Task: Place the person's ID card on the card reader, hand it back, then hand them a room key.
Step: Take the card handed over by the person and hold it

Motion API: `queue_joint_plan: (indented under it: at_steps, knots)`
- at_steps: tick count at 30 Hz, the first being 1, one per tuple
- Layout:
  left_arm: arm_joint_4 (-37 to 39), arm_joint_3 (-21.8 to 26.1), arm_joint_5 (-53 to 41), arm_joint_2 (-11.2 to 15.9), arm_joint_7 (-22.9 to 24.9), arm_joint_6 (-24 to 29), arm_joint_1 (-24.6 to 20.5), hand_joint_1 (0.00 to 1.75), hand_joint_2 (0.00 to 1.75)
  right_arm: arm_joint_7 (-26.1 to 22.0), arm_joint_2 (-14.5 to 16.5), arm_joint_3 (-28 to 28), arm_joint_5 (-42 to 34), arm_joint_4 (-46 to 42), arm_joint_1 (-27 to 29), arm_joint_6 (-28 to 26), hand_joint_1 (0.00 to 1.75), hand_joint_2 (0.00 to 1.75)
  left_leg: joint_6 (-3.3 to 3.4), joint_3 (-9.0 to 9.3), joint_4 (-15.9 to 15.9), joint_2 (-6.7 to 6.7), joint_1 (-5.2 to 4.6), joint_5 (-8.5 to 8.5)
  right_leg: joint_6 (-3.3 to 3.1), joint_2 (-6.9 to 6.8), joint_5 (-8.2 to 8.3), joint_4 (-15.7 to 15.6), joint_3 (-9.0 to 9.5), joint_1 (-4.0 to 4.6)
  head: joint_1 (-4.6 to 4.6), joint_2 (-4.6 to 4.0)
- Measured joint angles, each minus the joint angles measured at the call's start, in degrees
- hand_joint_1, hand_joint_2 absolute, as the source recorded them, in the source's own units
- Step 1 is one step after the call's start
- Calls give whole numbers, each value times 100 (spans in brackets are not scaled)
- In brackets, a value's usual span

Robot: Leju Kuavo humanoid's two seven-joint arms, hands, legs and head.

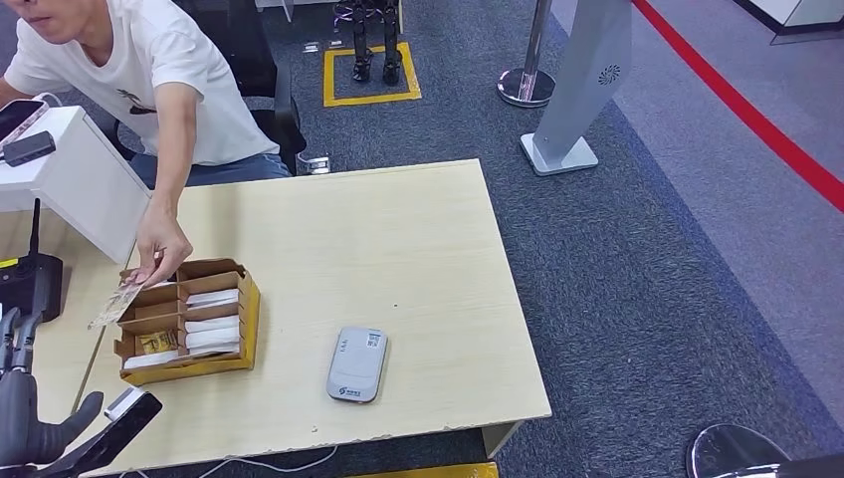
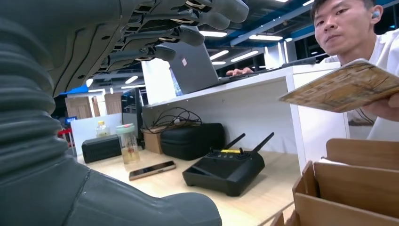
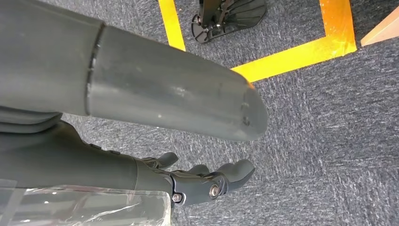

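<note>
The ID card point(image 1: 116, 304) is in the person's hand point(image 1: 161, 244), held out above the cardboard box point(image 1: 189, 321) on the surface point(image 1: 398, 259). We judge the task barely begun: the card reader point(image 1: 357, 363) lies bare. Our left robot hand point(image 1: 50, 423) is open and empty; the right robot hand point(image 3: 207, 181) hangs open over the floor.

My left hand point(image 1: 35, 423) is dark grey. The table point(image 1: 398, 249) is pale wood-grain; on it sit a tan cardboard box point(image 1: 189, 319) with white cards, and right of the box a light grey card reader point(image 1: 357, 363). The ID card point(image 1: 117, 304) looks mottled brown.
</note>
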Motion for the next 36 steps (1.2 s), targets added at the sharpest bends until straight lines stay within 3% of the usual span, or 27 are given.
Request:
queue_joint_plan:
  at_steps: [12,22,26,36]
  knots:
    - [408,-126,-90,183,50,-15,-552,0,175,12,1,8,81,18,-17,17,0,0,0,0,0,0,0,0,-1,1,1,0,-1,0,0,-2]
    - [1026,-382,43,262,110,-43,-1265,0,175,45,1,51,163,28,-82,77,0,0,1,1,1,1,0,3,-2,1,3,0,-1,0,1,-1]
    - [1199,-501,80,255,102,-10,-1451,175,175,45,1,61,170,34,-96,76,0,0,1,1,1,1,0,3,-2,2,3,0,-2,0,1,-1]
    - [1324,-731,16,246,84,138,-1582,175,175,62,1,86,170,44,-101,59,0,0,1,1,1,2,0,2,-2,4,2,0,-4,0,1,-1]
